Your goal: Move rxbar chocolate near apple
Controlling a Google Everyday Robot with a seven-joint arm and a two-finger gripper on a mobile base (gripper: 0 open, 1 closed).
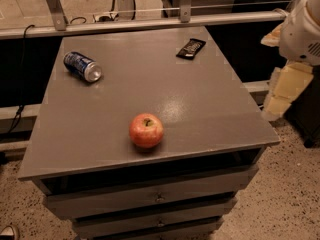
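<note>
The rxbar chocolate [190, 48], a flat black bar with pale lettering, lies at the far right of the grey table top [200, 109]. The red-orange apple [146, 130] stands upright near the table's front edge, a little left of the middle. The bar and the apple are far apart. My gripper [280, 96], pale yellow under the white arm [302, 31], hangs off the table's right side, well above the top. It is to the right of the bar, nearer the camera, and holds nothing I can see.
A blue soda can [82, 66] lies on its side at the far left of the table. The table has drawers [155, 196] below its front edge. A metal rail [150, 24] runs behind the table. The floor [285, 194] is speckled.
</note>
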